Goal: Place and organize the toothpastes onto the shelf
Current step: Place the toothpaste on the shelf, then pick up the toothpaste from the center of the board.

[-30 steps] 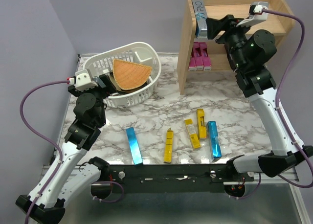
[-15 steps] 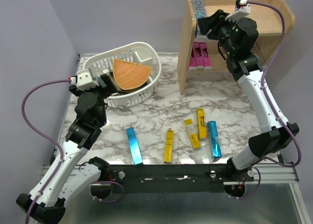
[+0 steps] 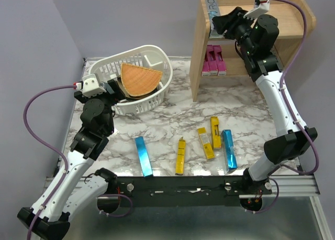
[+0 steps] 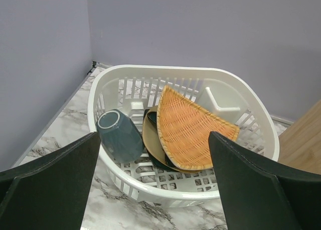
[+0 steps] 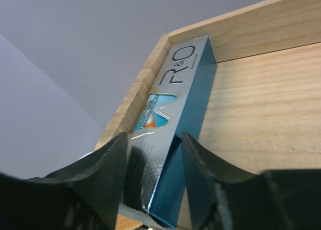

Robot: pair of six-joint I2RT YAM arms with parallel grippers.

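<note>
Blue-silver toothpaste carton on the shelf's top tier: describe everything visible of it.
The blue-silver toothpaste carton is a long, slim, glossy box, apparently cardboard. Its silver top face is printed R&O above a blue and orange wavy graphic, and its side face is metallic blue. It lies on the top tier of the wooden shelf, along the left side panel, with its far end at the back corner. The right end effector has a finger against each long side near its near end, seemingly gripping it.

In the right wrist view the lower end of the blue-silver toothpaste carton (image 5: 183,99) shows between the right gripper's fingers. In the white basket (image 4: 175,68) the orange woven wedge (image 4: 188,129) hides most of a plate (image 4: 149,137).
</note>
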